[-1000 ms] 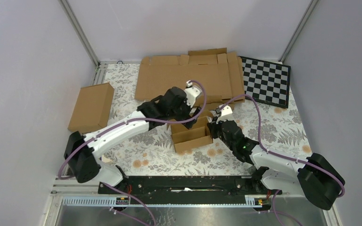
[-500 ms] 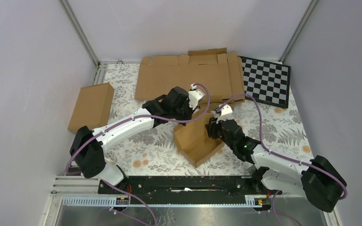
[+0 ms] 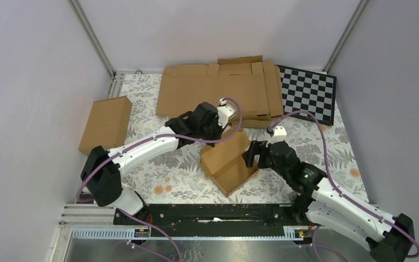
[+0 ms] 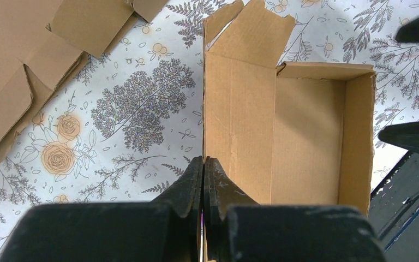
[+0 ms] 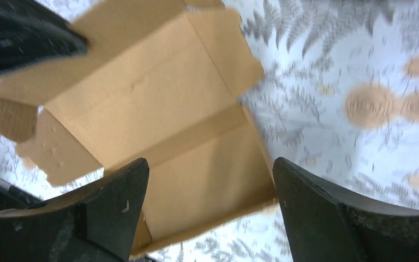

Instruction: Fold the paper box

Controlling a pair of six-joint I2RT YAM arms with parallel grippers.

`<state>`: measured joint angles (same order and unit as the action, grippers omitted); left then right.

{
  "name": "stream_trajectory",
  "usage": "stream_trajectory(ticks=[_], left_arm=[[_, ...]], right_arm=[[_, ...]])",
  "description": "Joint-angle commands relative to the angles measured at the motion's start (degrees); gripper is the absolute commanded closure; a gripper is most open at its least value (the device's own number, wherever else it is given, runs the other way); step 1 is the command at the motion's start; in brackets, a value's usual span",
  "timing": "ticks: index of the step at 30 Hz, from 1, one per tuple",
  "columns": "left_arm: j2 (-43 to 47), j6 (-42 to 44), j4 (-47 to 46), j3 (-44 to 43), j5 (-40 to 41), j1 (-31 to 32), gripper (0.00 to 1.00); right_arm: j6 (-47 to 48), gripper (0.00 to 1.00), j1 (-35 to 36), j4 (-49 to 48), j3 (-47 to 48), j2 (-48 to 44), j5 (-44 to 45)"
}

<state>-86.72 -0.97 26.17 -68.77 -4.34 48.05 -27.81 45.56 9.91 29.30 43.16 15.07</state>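
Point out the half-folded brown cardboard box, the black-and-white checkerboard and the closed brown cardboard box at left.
Half-folded brown cardboard box (image 3: 225, 154): top external view, on its raised panel.
Black-and-white checkerboard (image 3: 307, 94): top external view, board centre.
Closed brown cardboard box (image 3: 106, 124): top external view, middle of top face.

Light falls soft and even from above. The overhead view is bright and sharp, shadows on the flowered cloth (image 3: 180, 170) faint. My left wrist view is crisp; the box (image 4: 305, 136) floor sits in mild shade. My right wrist view is smeared, probably by motion: print and my dark fingers (image 5: 114, 207) look soft-edged.
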Motion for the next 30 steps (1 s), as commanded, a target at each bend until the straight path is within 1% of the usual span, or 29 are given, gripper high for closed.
stream_trajectory(ticks=[1, 3, 5, 8, 11, 14, 17, 21, 24, 29, 30], left_arm=[[2.7, -1.0, -1.3, -0.1, 0.8, -0.2, 1.0], [3.2, -0.7, -1.3, 0.0, 0.0, -0.2, 1.0], [3.3, -0.7, -1.3, -0.3, -1.2, -0.2, 1.0], [2.9, -1.3, 0.7, -1.9, 0.0, -0.2, 1.0], [2.8, -1.3, 3.3, -3.7, 2.2, -0.2, 1.0], [4.0, -1.2, 3.3, -3.4, 2.1, -0.2, 1.0], [4.4, -1.5, 3.0, -3.5, 0.3, -0.2, 1.0], [4.7, -1.8, 1.1, -3.7, -1.9, -0.2, 1.0], [4.0, -1.8, -1.2, -4.7, -4.6, -0.2, 1.0], [0.5, 0.3, -2.2, -7.9, -4.9, -0.9, 1.0], [-0.1, 1.2, -2.4, -8.1, -5.3, -1.3, 0.98]], right_arm=[[-10.5, 0.09, 0.3, 14.5, -1.9, -5.3, -5.1], [-11.0, 0.09, 0.3, 15.4, -3.4, -7.8, -4.6], [-10.8, 0.08, 0.1, 15.3, -3.3, -8.0, -4.7], [-10.8, 0.03, -0.4, 15.7, -0.9, -2.9, -7.4], [-13.8, 0.01, -0.8, 14.7, -0.4, 2.3, -10.7], [-17.7, 0.03, -0.8, 7.5, -3.7, 3.4, -14.7], [-20.9, 0.08, -0.8, -0.6, -6.8, 3.7, -18.6], [-22.6, 0.13, -0.8, -12.6, -8.5, 8.2, -25.0], [-23.4, 0.16, -0.8, -19.9, -8.1, 13.4, -28.5], [-22.9, 0.17, -0.8, -27.6, -4.1, 23.0, -29.7], [-22.2, 0.17, -0.7, -28.4, -3.1, 24.6, -29.5]])
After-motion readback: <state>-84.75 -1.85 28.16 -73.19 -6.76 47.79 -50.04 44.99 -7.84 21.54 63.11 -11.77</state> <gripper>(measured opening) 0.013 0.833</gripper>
